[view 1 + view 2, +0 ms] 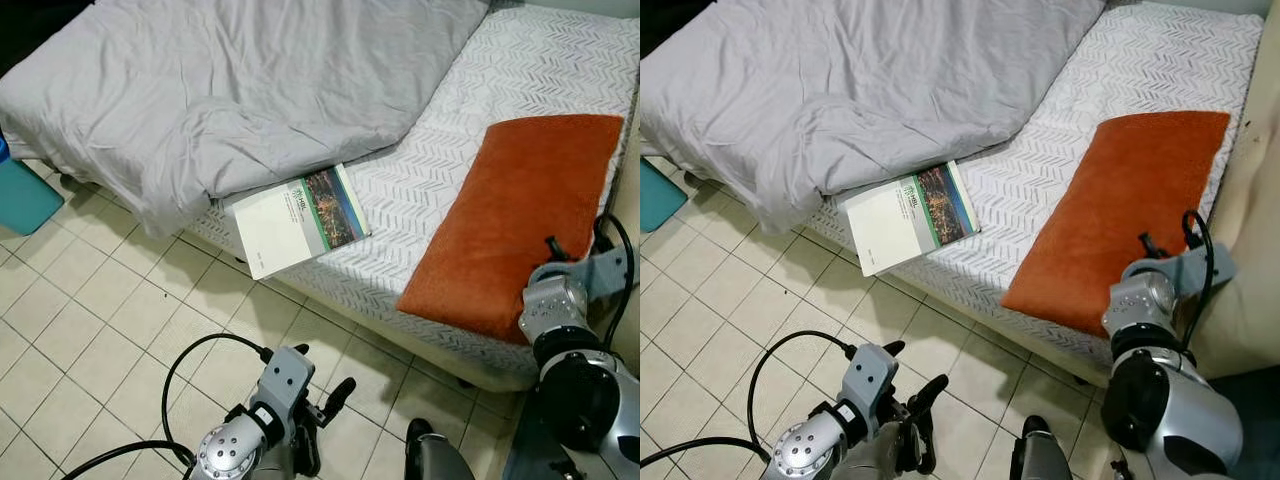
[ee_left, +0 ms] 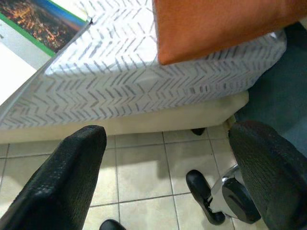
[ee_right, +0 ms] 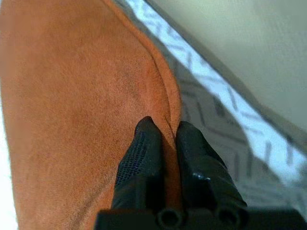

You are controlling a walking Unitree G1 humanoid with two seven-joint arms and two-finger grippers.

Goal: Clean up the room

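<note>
An orange pillow (image 1: 520, 220) lies on the right side of the bed, its near end at the mattress edge. My right gripper (image 3: 165, 125) is at the pillow's near right edge, its fingers pressed together with a fold of the pillow's rim between them. A white book (image 1: 300, 218) with a city photo on its cover lies at the mattress edge, partly under the grey duvet (image 1: 230, 90). My left gripper (image 2: 168, 139) hangs open low over the tiled floor in front of the bed, holding nothing.
The mattress (image 1: 420, 180) has a white herringbone sheet. A teal box (image 1: 20, 195) stands on the floor at far left. A cream wall (image 3: 240, 43) runs close along the bed's right side. Tiled floor (image 1: 100, 330) stretches before the bed.
</note>
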